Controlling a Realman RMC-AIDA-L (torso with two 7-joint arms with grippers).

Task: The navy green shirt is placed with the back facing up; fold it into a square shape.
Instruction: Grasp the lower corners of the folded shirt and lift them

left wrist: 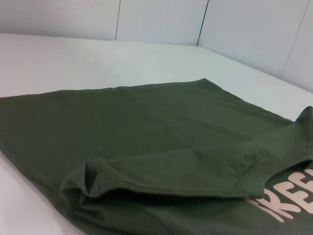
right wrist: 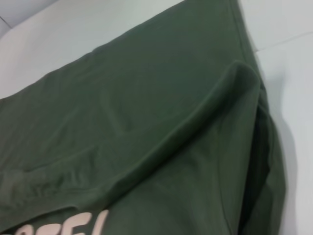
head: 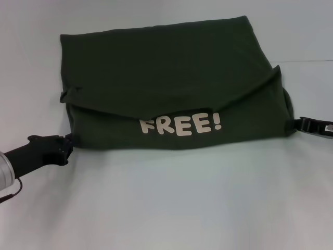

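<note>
Shirt (head: 171,88) flat on the table (head: 166,208), already folded once, long axis running side to side. Left gripper (head: 69,141) at the near left corner, right gripper (head: 301,124) at the right edge. Can't tell the jaws on the left; right nearly shut. Both about equally near, shirt lying between them.

Lighting even, diffuse, fairly bright. White table (head: 166,208) mildly washed out, no hard glare. Navy green shirt (head: 171,78) reads very dark; folds hard to separate. Soft shadow just beside shirt's near edge. Wrist views slightly soft; lettering there blurred at frame border.
</note>
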